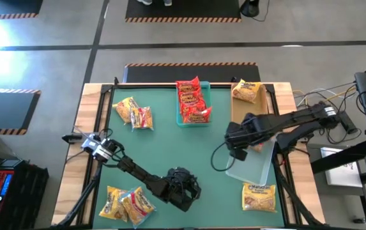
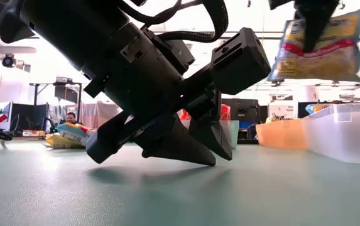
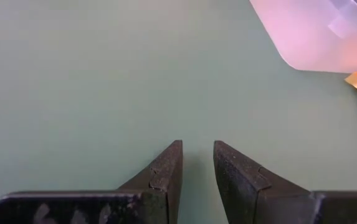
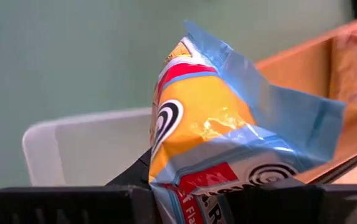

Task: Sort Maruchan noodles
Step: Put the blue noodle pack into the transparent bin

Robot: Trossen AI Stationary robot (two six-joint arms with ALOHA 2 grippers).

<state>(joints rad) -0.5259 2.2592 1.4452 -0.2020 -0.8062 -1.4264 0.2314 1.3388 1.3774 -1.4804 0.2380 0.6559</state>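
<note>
Over the right side of the bench [image 1: 170, 153], right claw [image 4: 166, 186] hangs above the clear tray [image 1: 253, 163], clamped on one yellow-orange noodle packet [image 4: 215, 137] with blue edge print; low view shows that packet gripped across its middle from the long top side, well off the surface. Left claw [image 3: 197, 168] sits at the near middle of the green mat, tips down on or just off bare mat, fingers nearly together with a narrow gap, nothing between them, waiting. Other packets: red stack in the teal tray [image 1: 192, 118] at far centre, one yellow-white packet in the tan tray [image 1: 240, 108] far right, loose pair far left [image 1: 136, 113], loose bunch near left [image 1: 126, 203], one loose near right [image 1: 259, 196]. Step in hand looks like carrying the held packet to its bin; from these views I can't say for sure whether clear or tan tray is the target, though the clear one is directly under it. To do it well: keep the pinch firm since the hold is on thin crinkly film that could slip, centre the packet over the tray's open floor instead of the rim, lower until the packet's lower side is inside the walls, then release so it lies flat and doesn't bounce out. Keep the cable loop by the wrist clear of the tray edge. Left arm should stay parked so the two don't cross.
</note>
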